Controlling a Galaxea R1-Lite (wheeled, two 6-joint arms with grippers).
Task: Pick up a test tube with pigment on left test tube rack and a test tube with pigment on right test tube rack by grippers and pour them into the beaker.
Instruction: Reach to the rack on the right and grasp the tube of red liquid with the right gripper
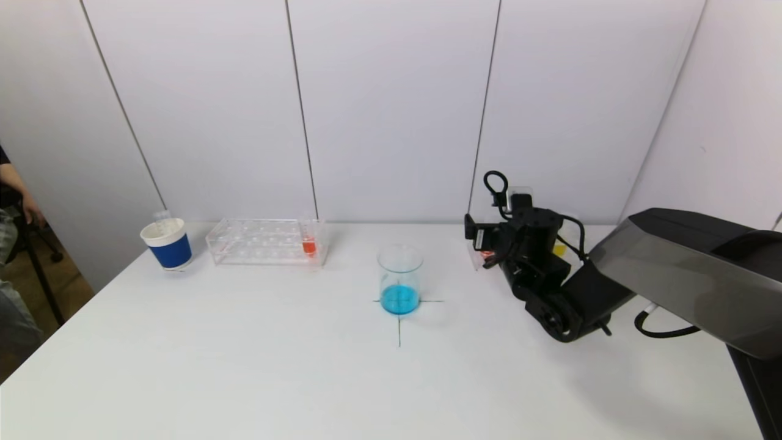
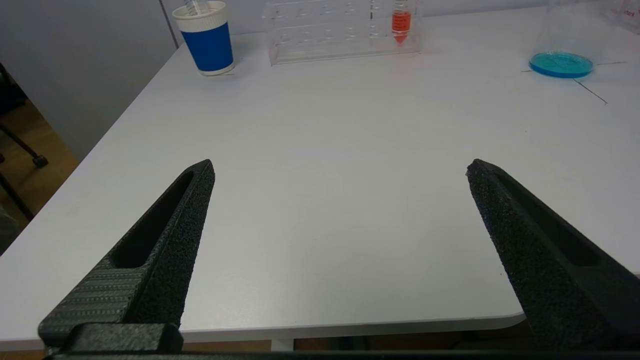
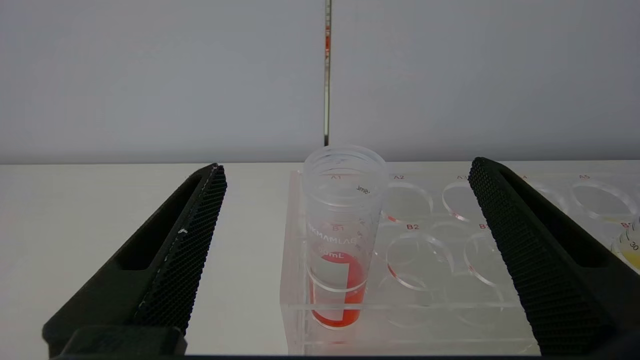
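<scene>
**A:** Which step is this, working from the near edge outward?

**B:** Nearest, the left gripper (image 2: 340,170) hovers over the table (image 1: 244,366) by its near edge, jaws released and holding nothing; I judge it idle. Mid-table, on a drawn cross, stands the beaker (image 1: 400,280) with blue liquid in its bottom. Farther back on the right side, the right gripper (image 3: 345,172) is level with the right test tube rack (image 3: 450,300), jaws spread wide, with 1 tube between them untouched. So I read this as the approach before the right-hand pick.

**A:** Where is that tube exactly?

**B:** The right test tube (image 3: 342,235) stands upright in the rack's corner hole nearest the beaker side, red pigment filling its lower part. The fingers are apart from it on both sides.

**A:** And the next move?

**B:** Likely a short advance, then closing squarely on the clear wall above the rack plate, and a straight lift so nothing tips.

**A:** What do the views add to each other?

**B:** The head view mostly hides that rack behind the arm; the right wrist view more clearly shows the tube and a yellow one farther along. The left wrist and head views show the left test tube rack (image 1: 266,241) by the far edge, holding 1 left test tube (image 1: 309,241) of red pigment, beside a blue cup (image 1: 167,244) toward the far left corner.
</scene>
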